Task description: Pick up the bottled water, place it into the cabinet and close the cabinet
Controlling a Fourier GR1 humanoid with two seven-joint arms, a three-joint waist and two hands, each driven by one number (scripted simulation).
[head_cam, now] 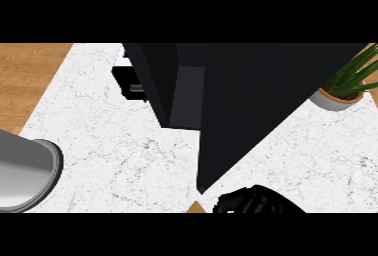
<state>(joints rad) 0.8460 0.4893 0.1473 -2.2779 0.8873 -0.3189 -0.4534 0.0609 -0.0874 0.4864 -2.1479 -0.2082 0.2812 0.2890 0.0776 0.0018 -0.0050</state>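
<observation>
On white marble counter (111,150), black cabinet (244,100); wood floor (29,75) beyond.

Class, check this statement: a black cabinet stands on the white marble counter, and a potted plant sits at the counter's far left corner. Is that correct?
Not quite. The potted plant sits at the far right corner, not the left, as the head view shows. The rest holds: the black cabinet stands on the white marble counter.
</observation>
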